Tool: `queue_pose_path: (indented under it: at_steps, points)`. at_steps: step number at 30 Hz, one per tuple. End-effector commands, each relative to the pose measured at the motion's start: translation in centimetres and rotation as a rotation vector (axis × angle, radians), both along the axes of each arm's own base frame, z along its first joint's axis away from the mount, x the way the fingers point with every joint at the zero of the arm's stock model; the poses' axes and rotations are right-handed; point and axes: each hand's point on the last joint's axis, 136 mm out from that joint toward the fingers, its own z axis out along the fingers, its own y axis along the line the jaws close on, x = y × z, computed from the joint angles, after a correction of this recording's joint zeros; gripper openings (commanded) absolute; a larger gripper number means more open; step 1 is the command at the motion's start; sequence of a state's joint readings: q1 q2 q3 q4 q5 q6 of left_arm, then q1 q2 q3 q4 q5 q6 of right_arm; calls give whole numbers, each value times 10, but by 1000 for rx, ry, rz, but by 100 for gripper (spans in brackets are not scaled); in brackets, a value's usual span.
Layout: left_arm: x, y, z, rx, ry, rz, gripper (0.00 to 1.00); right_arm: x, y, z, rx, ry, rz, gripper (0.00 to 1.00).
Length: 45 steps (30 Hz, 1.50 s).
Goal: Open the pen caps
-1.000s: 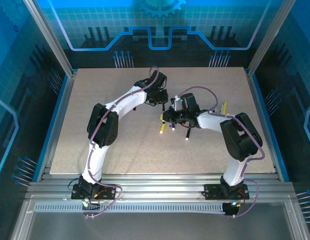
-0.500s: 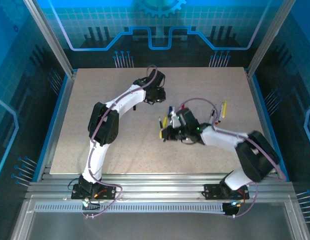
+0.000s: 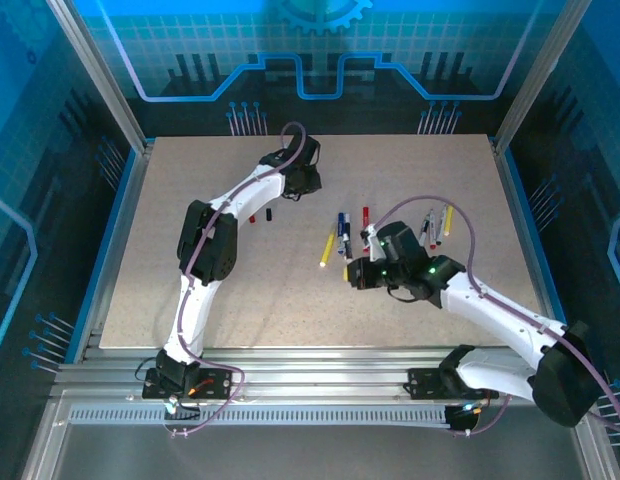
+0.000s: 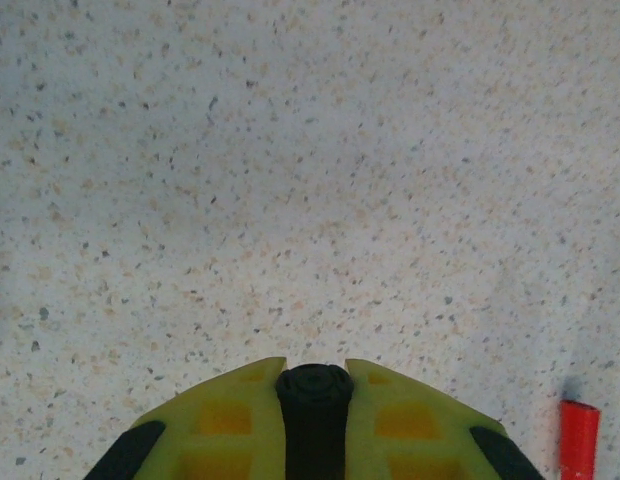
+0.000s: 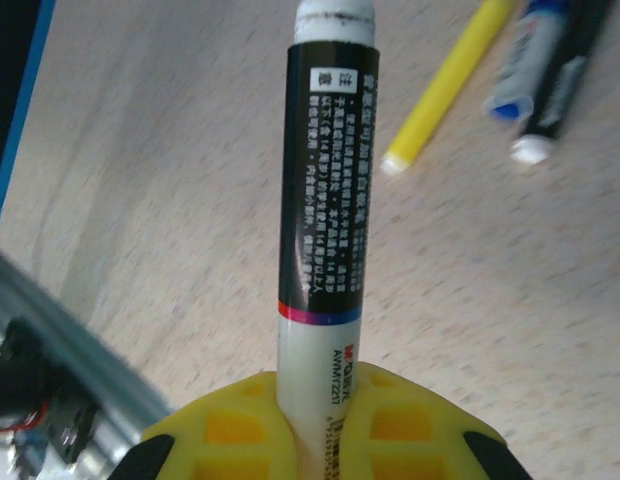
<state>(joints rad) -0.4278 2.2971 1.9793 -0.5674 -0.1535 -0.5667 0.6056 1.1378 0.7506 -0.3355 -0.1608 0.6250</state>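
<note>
Status: partway through, by my read. Left gripper is clamped on a black cap, hovering over the back-middle part of the table. Right gripper is clenched on a marker with a black and white barrel, held off the surface near centre. Its free end looks bare and white, so I judge it uncapped.

Done: a red cap and a loose black cap lie on the table just beside the left arm, apart from any barrel.

Near the right gripper, a yellow pen, blue pen and red pen lie close together. A second yellow pen sits farther right with a darker one just beside it. I can't tell which of these are capped.

Left, as I see it: drop the held cap, park the marker, then do whatever's capped.
</note>
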Motion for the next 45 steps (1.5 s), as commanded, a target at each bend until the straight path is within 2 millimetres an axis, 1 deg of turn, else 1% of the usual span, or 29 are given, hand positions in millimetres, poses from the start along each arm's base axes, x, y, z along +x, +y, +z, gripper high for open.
queue_pose_path:
  at_steps: [1, 4, 8, 10, 11, 12, 15, 18, 23, 27, 31, 36, 39, 45]
  points:
    - [-11, 7, 1, 32, 10, -17, 0, 29, -19, 3, -42, -42, -47, 0]
    - [-18, 12, -8, 55, 33, -25, 0, 51, -36, -5, -99, -45, -102, 0]
    - [-26, 20, -17, 107, 55, -34, 0, 73, -65, -30, -248, -12, -180, 0]
    - [-28, 23, -20, 123, 62, -36, 0, 75, -78, -50, -314, 34, -202, 0]
    - [-30, 25, -21, 132, 64, -37, 0, 84, -82, -48, -322, 32, -218, 0]
    - [-30, 27, -22, 141, 67, -36, 0, 87, -85, -54, -330, 47, -228, 0]
    - [-32, 30, -26, 168, 77, -40, 0, 92, -94, -62, -353, 70, -269, 0]
    - [-33, 31, -30, 185, 92, -48, 0, 98, -101, -65, -373, 73, -303, 0]
    - [-36, 37, -36, 237, 115, -52, 0, 106, -120, -73, -441, 107, -359, 0]
    - [-37, 45, -39, 284, 134, -53, 0, 109, -132, -80, -492, 133, -388, 0]
    - [-38, 48, -45, 317, 156, -64, 0, 113, -144, -85, -536, 151, -420, 0]
    - [-40, 57, -51, 381, 182, -57, 0, 118, -165, -88, -653, 172, -471, 1]
    - [-42, 62, -53, 405, 188, -57, 0, 122, -170, -92, -670, 199, -477, 3]
    - [-44, 62, -59, 416, 199, -69, 0, 132, -180, -102, -699, 242, -496, 7]
